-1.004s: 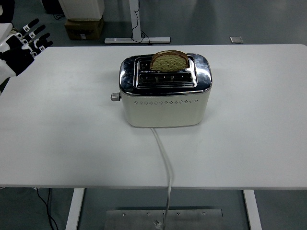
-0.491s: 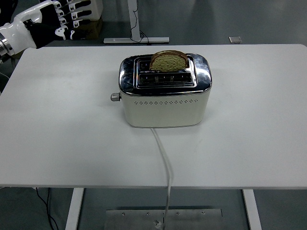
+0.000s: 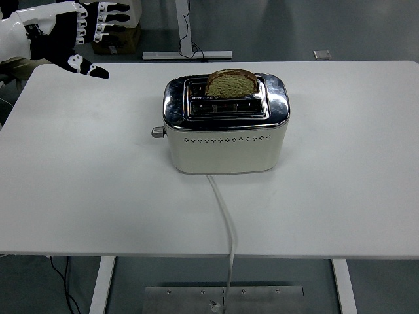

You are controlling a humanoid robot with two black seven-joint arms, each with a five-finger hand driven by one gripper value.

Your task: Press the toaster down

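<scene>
A cream and chrome two-slot toaster (image 3: 226, 131) stands at the middle of the white table (image 3: 78, 190). A slice of brown bread (image 3: 232, 83) sticks up from its far slot. Its lever knob (image 3: 158, 132) juts from the left end, in the raised position. My left hand (image 3: 82, 29) hovers over the table's far left corner, fingers spread and empty, well to the left of and beyond the toaster. The right arm is not in view.
The toaster's white cord (image 3: 226, 229) runs from its front over the table's near edge. A cardboard box (image 3: 114, 39) and a table-leg base (image 3: 186, 55) stand on the floor beyond the table.
My left hand has risen from the far left edge and moved right, toward the table's far left corner. Its thumb now points out over the table. The toaster and bread have not moved.
</scene>
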